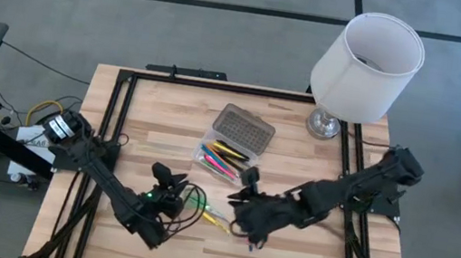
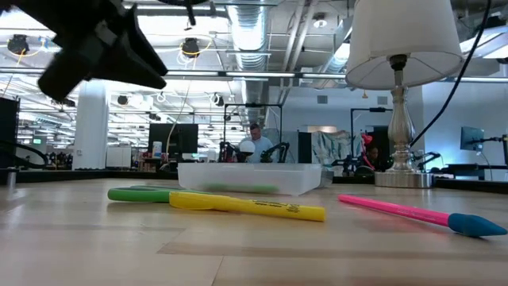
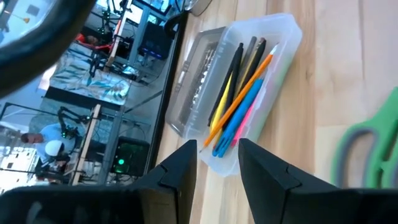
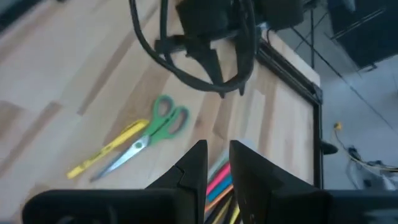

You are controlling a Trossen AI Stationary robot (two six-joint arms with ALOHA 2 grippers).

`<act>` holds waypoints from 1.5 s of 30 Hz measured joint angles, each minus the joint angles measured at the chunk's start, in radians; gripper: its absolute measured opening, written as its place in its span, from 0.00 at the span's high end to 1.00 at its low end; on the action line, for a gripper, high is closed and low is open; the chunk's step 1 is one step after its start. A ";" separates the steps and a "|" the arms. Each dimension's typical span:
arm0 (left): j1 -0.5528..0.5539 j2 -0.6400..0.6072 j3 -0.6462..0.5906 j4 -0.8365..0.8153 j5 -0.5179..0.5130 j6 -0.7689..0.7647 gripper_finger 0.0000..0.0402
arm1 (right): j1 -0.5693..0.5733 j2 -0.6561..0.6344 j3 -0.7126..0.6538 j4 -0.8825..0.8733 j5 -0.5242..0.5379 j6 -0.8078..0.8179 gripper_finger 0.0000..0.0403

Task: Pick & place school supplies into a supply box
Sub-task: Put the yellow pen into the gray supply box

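Your way to the open supply box [image 1: 229,152] is crowded: both arms converge just in front of it, scissors [image 1: 193,199] and a yellow marker [image 1: 215,220] lie between them, and the lamp [image 1: 363,66] stands behind-right.

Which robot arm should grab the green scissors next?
Probably the left. The left gripper hovers open and empty beside the green scissors. The right gripper is also empty but sits nearer the supply box.

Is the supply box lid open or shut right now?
Open. The grey dotted lid lies folded back beside the clear supply box, and pens show uncovered inside.
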 joint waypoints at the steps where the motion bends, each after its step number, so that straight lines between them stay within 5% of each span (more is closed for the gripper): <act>1: 0.008 0.000 0.000 0.009 0.000 0.018 0.72 | 0.000 -0.023 0.000 -0.020 -0.014 0.012 0.84; 10: 0.080 0.000 0.000 0.069 0.093 0.082 0.72 | 0.008 -0.291 -0.185 0.025 -0.034 0.087 0.84; 26: 0.178 0.000 0.000 0.479 0.661 0.491 0.72 | 0.042 -0.801 -0.853 0.499 -0.033 0.068 0.84; 33: 0.232 0.000 0.000 0.669 0.936 0.614 0.72 | 0.076 -0.929 -1.059 0.715 -0.033 0.026 0.84; 45: 0.243 0.000 -0.041 0.811 0.970 0.652 0.72 | 0.173 -0.943 -1.245 0.892 0.045 0.006 0.84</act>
